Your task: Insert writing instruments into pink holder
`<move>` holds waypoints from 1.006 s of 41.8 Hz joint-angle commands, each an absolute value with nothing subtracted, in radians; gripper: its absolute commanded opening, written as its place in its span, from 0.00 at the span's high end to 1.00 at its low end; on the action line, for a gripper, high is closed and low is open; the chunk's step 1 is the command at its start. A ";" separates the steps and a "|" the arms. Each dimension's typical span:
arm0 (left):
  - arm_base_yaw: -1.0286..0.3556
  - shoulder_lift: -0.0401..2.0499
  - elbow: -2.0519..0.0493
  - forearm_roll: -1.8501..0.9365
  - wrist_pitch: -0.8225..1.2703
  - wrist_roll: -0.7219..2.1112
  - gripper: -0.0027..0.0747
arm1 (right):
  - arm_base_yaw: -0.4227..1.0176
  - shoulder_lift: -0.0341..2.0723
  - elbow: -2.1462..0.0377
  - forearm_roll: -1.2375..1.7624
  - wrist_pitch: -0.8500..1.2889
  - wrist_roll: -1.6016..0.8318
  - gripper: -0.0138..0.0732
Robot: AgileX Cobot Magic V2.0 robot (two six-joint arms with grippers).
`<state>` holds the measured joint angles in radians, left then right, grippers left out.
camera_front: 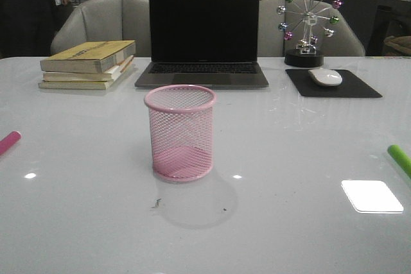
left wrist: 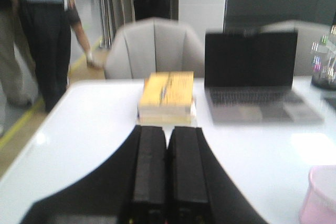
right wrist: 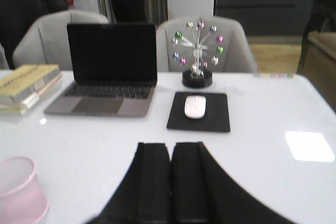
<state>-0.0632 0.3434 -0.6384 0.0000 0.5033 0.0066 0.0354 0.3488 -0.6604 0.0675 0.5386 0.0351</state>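
- Centre of the white bench: empty pink wire-mesh cup; magenta marker at 9 o'clock, lime marker at 3 o'clock.
- Left claw: closed, empty; open before descending.
- Right claw: closed, empty; cup at 8 o'clock.

The glossy white table carries the pink holder upright at centre, a pink marker and green marker at opposite edges (both cropped), stacked books, an open laptop, and a mouse pad beside a ferris-wheel ornament.
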 commanded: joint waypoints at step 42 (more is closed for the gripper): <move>-0.098 0.678 -0.667 -0.015 0.634 0.000 0.19 | 0.031 0.851 -0.679 0.041 0.777 0.041 0.17</move>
<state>-0.0707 0.6728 -0.6366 0.0000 0.7182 0.0066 0.0354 0.8253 -0.6499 0.0583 0.8316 0.0368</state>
